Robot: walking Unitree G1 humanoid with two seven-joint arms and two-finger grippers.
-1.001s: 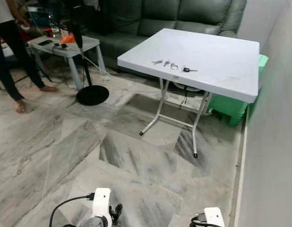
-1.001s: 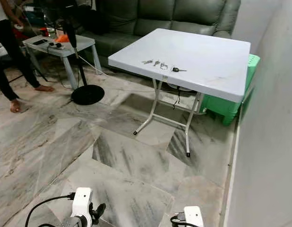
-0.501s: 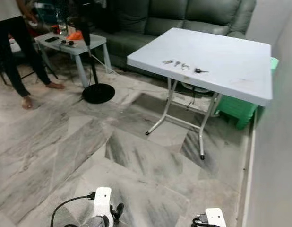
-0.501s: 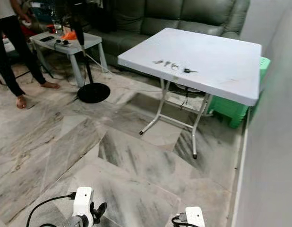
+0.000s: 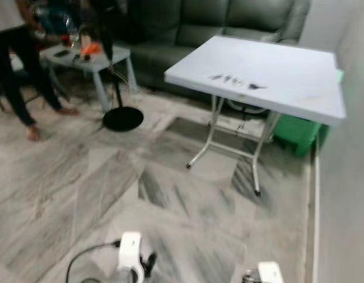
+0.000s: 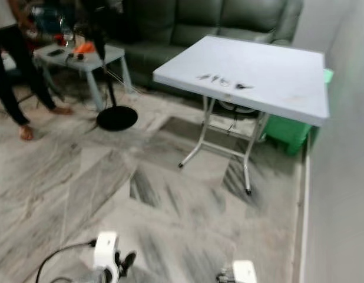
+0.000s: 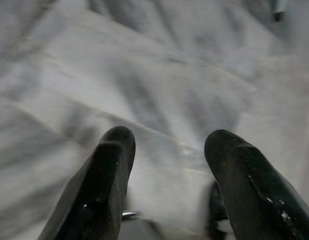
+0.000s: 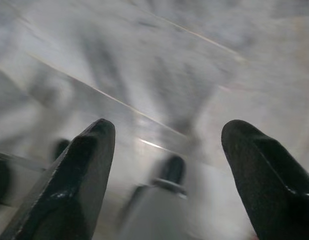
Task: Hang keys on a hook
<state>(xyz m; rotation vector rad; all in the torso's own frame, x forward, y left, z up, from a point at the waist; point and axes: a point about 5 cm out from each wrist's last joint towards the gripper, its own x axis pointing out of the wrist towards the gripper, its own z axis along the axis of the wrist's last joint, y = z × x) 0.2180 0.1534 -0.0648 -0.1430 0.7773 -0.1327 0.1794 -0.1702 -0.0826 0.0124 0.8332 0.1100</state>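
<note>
Approach leg, keys not yet collected, both end effectors empty.

Left end effector (image 7: 167, 150) hung low over the marble floor (image 5: 82, 177), fingers apart, nothing between them; right end effector (image 8: 167, 150) likewise, fingers set wide, nothing held. Outward from there, open floor lay between the robot and the white folding bench (image 5: 288, 65). The keys (image 5: 236, 79) lay in a short row on the bench top, near its front edge, well apart from both end effectors. Green stool (image 5: 297, 132) sat under the bench's far side, dark sofa (image 5: 188, 23) behind the bench, a person (image 5: 17, 65) standing well off to the bench's left. No hook made out. Judged step: walking up to the bench. Next move likely calls for closing in, then raising an arm to bench height over the keys. Views blurred; no writing or labels readable.
</note>
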